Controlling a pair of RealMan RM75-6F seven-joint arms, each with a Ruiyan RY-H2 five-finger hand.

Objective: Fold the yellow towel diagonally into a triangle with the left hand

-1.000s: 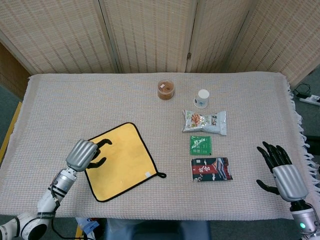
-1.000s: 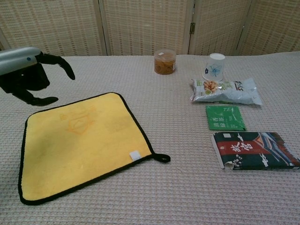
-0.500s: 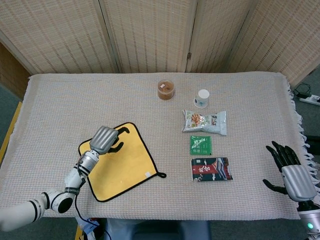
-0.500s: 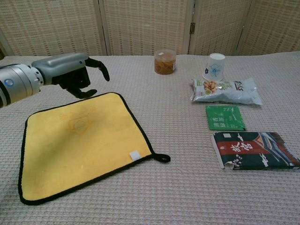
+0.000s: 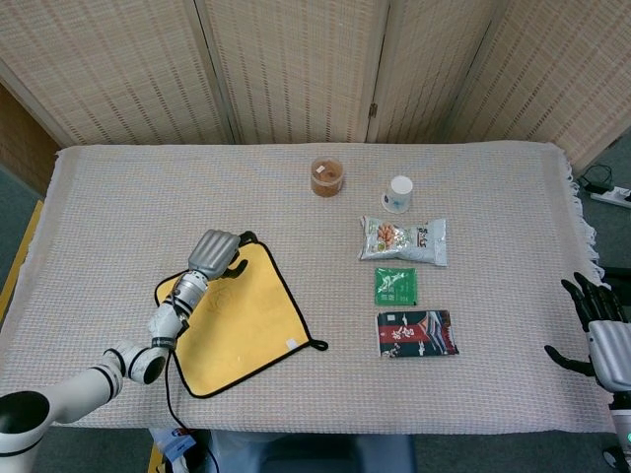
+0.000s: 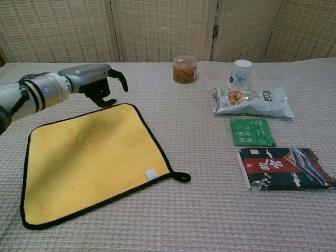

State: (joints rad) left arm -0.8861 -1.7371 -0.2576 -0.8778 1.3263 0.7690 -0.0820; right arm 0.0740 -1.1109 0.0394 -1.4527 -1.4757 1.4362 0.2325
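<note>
The yellow towel (image 5: 238,317) (image 6: 89,159) with black trim lies flat and unfolded on the table, a small white tag and a black loop at its near right corner. My left hand (image 5: 217,252) (image 6: 98,80) hovers over the towel's far corner, fingers spread and curved downward, holding nothing. My right hand (image 5: 601,330) shows only in the head view, at the table's right edge, fingers apart and empty.
A jar of brown contents (image 6: 185,69) and a white paper cup (image 6: 240,74) stand at the back. A snack bag (image 6: 253,102), a green tea packet (image 6: 252,131) and a dark patterned packet (image 6: 286,168) lie right of the towel.
My left hand has moved from the towel's left side to above its far corner. My right hand has drawn back toward the right edge.
</note>
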